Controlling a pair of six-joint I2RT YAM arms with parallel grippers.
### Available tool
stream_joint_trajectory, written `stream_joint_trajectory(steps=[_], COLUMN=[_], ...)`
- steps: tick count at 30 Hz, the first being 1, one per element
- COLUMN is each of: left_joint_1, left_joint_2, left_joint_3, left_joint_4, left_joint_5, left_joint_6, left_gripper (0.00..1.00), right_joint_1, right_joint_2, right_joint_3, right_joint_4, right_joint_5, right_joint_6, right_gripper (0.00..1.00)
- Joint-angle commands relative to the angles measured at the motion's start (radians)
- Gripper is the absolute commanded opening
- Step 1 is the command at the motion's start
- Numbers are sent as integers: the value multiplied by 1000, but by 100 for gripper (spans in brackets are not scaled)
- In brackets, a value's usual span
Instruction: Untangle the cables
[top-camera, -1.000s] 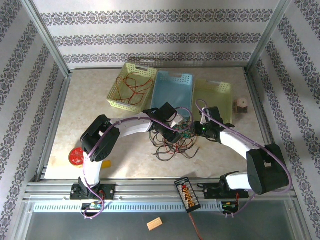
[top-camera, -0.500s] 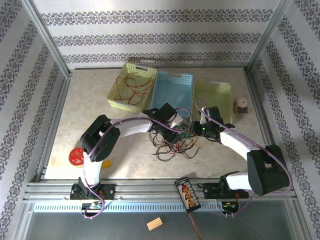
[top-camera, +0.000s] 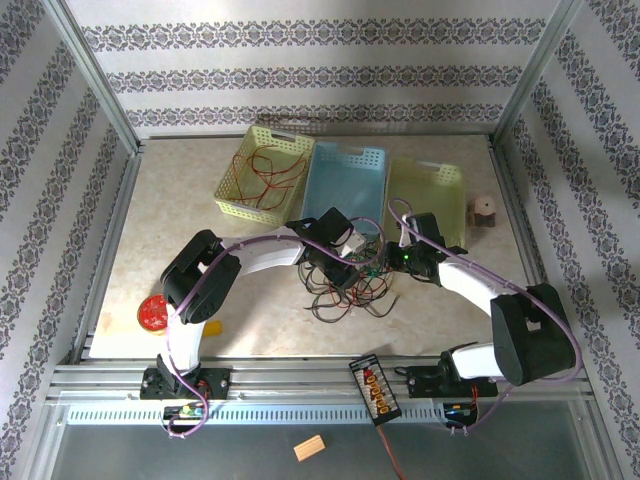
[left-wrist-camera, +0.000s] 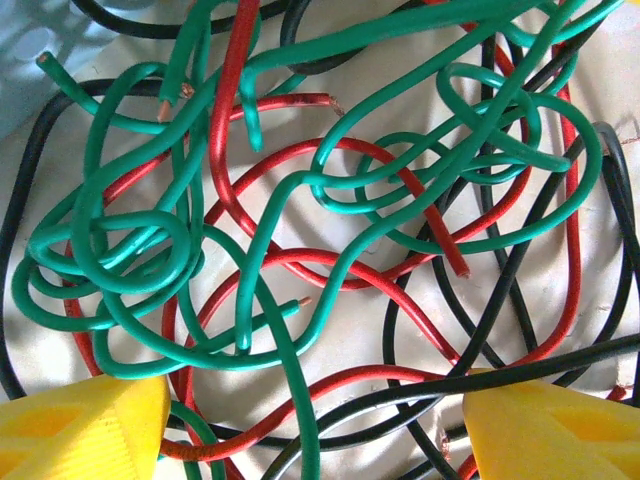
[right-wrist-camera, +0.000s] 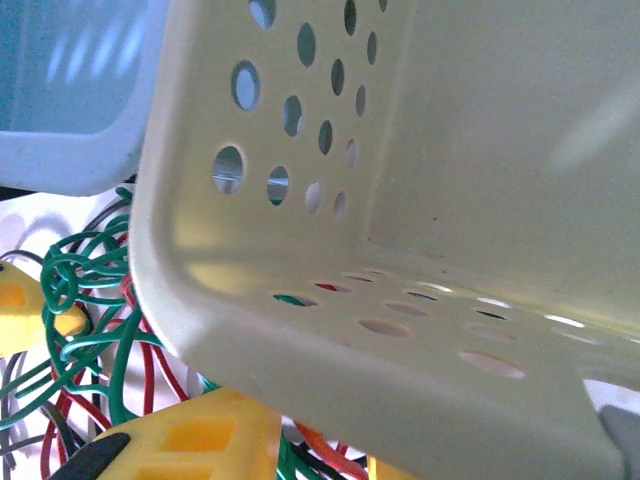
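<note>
The cables (top-camera: 345, 290), a red, green and black tangle, lie near the middle of the surface (top-camera: 190, 220), the left claw (left-wrist-camera: 315, 430) spread wide just above them, the right claw (top-camera: 397, 258) against the pale basket (right-wrist-camera: 400, 200), its fingers slightly open.

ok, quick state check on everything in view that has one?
left gripper: fingers open, wide apart over the tangle.
right gripper: fingers slightly open.
cables: red, green and black, tangled together on the table.
left basket: holds loose red wires.
blue basket: empty.
right basket: looks empty.
</note>
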Motion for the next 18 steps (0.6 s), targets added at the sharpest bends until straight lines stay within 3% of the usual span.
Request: stream_joint_trajectory(steps=[1, 5, 7, 11, 14, 18], left_joint_1=[-15, -15, -15, -15, -15, -15], left_joint_2=[19, 22, 27, 37, 48, 47], left_joint_3=[-9, -9, -14, -26, -21, -30], left_joint_4=[-46, -44, -34, 7, 10, 11], left_joint_5=[9, -10, -36, -99, -111, -125], left_joint_6=[19, 20, 14, 3, 2, 0], left_gripper=[76, 68, 61, 33, 19, 8], right_joint_1=[1, 1, 1, 2, 3, 10], right_joint_2=[25, 3, -39, -185, -311, -436], right_joint_3=[31, 24, 13, -23, -42, -14], right_joint_4=[28, 12, -9, -57, -80, -110], right_joint_5=[1, 3, 13, 43, 58, 118], right_joint_6=[8, 2, 0, 11, 36, 43], right_gripper=[24, 9, 9, 9, 9, 9])
